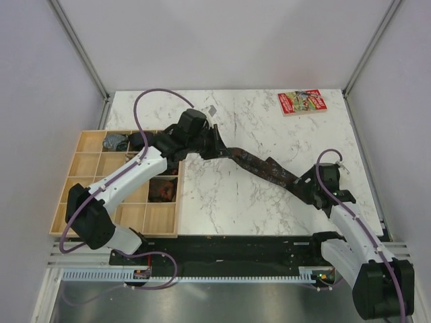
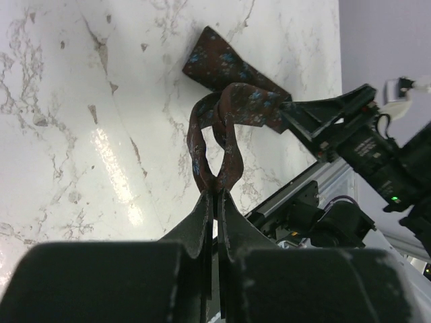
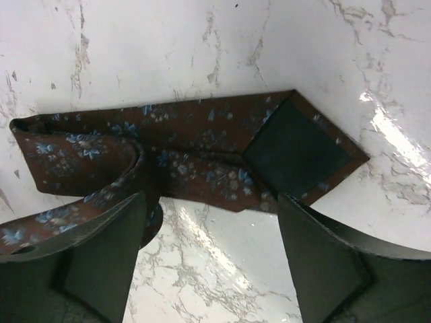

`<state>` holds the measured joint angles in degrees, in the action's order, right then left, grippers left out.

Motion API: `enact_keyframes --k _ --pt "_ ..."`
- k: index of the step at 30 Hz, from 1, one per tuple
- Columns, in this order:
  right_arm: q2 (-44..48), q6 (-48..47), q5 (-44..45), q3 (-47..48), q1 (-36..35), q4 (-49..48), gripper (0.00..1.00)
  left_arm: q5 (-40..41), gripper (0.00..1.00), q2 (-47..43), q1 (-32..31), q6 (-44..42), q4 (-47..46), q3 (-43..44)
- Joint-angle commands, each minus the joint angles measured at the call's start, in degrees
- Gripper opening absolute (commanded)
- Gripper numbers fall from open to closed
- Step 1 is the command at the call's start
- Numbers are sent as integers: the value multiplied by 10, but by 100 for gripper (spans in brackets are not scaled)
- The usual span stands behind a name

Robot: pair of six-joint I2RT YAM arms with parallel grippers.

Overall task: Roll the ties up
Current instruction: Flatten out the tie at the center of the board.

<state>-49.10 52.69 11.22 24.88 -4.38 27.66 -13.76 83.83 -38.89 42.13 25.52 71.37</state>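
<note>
- Top external: tie (image 1: 259, 165) runs along the bench (image 1: 236, 205), far-left to near-right.
- My left fingers (image 1: 219, 149) pinch its far end.
- My right fingers (image 1: 304, 184), wide, straddle its broad near end.

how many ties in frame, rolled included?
3. An unrolled tie stretches over the table between the arms; in the tray, a grey bundle in the back row, a maroon bundle in the right column. The left arm may hide more.

No text, number or brand can be read in any view. The red booklet (image 1: 302, 102) at the far right of the tabletop (image 1: 236, 202) has colourful print, but too small to read.
</note>
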Motion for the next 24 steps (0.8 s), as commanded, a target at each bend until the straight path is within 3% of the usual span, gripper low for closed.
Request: enact_keyframes --k 1,6,16,19,24 --pt "-38 26 3 8 0 -60 83 -8 2 -4 2 -12 30 58" --pt "-59 26 35 10 -1 -39 68 -7 2 4 4 -11 31 78" --pt "-193 -96 30 53 -6 -27 65 -9 2 13 4 -9 30 78" --pt "-241 -120 4 57 -7 -41 56 -8 2 13 5 -9 28 76" --pt "-292 -149 -10 65 -14 -67 31 -8 2 11 7 -13 28 73"
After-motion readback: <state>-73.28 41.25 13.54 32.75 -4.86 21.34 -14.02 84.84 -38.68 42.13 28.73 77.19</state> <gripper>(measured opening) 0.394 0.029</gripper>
